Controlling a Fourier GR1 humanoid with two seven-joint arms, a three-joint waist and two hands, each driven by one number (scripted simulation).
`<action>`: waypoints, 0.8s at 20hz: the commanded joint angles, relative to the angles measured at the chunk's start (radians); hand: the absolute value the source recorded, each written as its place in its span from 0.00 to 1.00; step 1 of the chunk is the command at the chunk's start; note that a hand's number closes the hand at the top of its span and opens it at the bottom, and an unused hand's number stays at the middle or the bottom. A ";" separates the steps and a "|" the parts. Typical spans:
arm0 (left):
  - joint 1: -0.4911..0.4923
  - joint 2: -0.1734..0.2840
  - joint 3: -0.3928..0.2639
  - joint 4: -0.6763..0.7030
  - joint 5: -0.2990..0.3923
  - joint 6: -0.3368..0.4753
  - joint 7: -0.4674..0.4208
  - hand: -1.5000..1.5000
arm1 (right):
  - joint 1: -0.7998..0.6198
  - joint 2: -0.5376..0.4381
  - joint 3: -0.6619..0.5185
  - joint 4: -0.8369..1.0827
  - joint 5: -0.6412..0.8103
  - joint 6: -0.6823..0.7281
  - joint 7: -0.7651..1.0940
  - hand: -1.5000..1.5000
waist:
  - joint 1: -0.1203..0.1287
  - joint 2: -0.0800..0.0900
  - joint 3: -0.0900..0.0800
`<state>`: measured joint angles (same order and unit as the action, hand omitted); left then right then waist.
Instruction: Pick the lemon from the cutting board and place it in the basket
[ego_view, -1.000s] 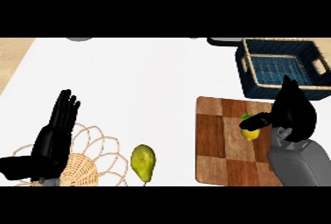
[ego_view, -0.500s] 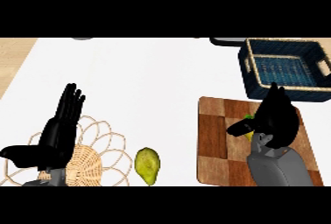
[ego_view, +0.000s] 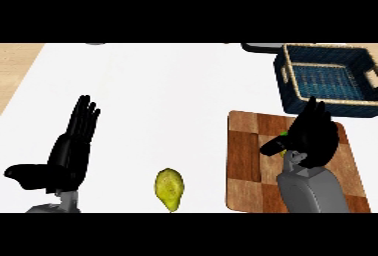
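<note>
The lemon (ego_view: 283, 133) lies on the wooden checkered cutting board (ego_view: 251, 150) at the lower right. Only a thin green-yellow sliver of it shows. My right hand (ego_view: 311, 135) is over it and hides the rest, fingers straight and pointing toward the far side, thumb reaching left across the fruit. The dark blue woven basket (ego_view: 284, 75) stands just beyond the board at the upper right, with nothing inside. My left hand (ego_view: 70, 150) rests open at the lower left, fingers up, away from both.
A yellow-green fruit (ego_view: 168, 189) lies on the white counter left of the board. A dark object (ego_view: 258, 47) sits at the counter's back edge, left of the basket. The wooden floor shows beyond the counter's left edge.
My right hand has shifted left and down over the lemon, which showed yellow beside the thumb one second ago and is now almost covered. The left hand has barely moved.
</note>
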<state>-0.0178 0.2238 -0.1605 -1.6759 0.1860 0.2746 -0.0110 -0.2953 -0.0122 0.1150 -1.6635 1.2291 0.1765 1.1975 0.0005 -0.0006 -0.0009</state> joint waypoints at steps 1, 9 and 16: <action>0.000 -0.015 -0.003 0.008 -0.018 0.010 -0.006 0.50 | -0.009 0.012 0.032 -0.004 0.024 0.040 0.236 0.00 | 0.002 -0.001 0.000; -0.062 -0.011 0.034 0.064 -0.024 -0.010 0.018 0.50 | -0.027 0.012 0.003 0.098 0.020 -0.054 0.180 0.00 | 0.002 0.002 0.001; -0.049 -0.017 0.039 0.055 -0.018 -0.042 0.001 0.50 | -0.036 0.012 -0.060 0.152 -0.010 -0.035 0.160 0.00 | 0.005 0.002 0.001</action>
<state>-0.0271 0.2028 -0.1405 -1.6546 0.1645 0.2502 -0.0161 -0.2632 -0.0047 0.0526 -1.5656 1.2393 0.1209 1.1630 0.0034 0.0004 -0.0001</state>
